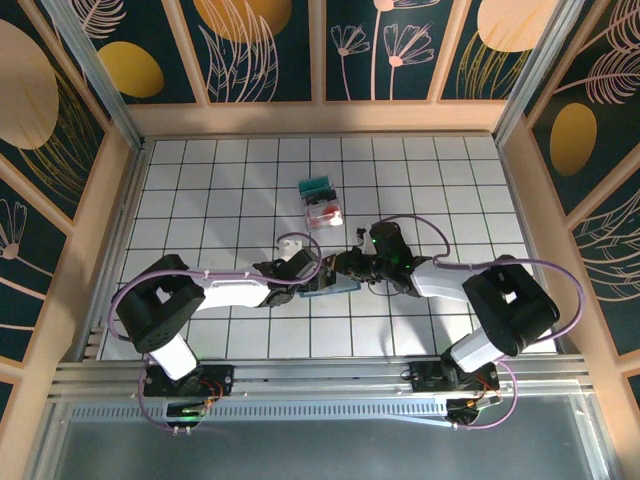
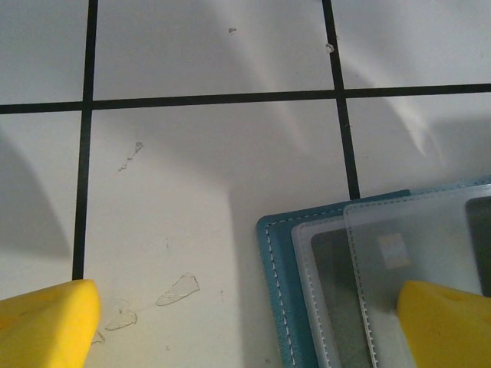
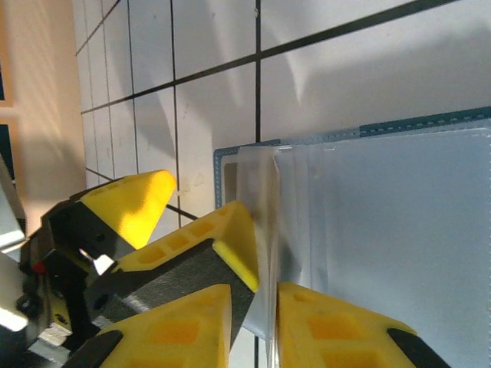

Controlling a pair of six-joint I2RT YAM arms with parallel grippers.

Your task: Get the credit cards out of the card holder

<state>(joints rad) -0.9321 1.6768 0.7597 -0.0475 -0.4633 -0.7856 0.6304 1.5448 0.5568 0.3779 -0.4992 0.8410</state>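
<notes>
The card holder (image 1: 338, 287), slate-blue and lying open with clear sleeves, sits at mid table where both grippers meet. My left gripper (image 1: 312, 272) (image 2: 249, 314) is open wide, one fingertip (image 2: 449, 326) resting on a frosted sleeve of the card holder (image 2: 278, 291) and the other on bare table. My right gripper (image 1: 342, 268) (image 3: 255, 295) has its jaws a little apart, with a raised clear sleeve leaf (image 3: 265, 192) standing in the gap. The card holder (image 3: 399, 230) spreads out beyond it. A clear box with a teal lid lies farther back, with dark and red things inside.
The white gridded table (image 1: 200, 190) is boxed in by wooden walls (image 1: 110, 190) on three sides. A metal rail (image 1: 320, 380) runs along the near edge by the arm bases. The left gripper's fingers (image 3: 230, 234) crowd close beside my right fingers.
</notes>
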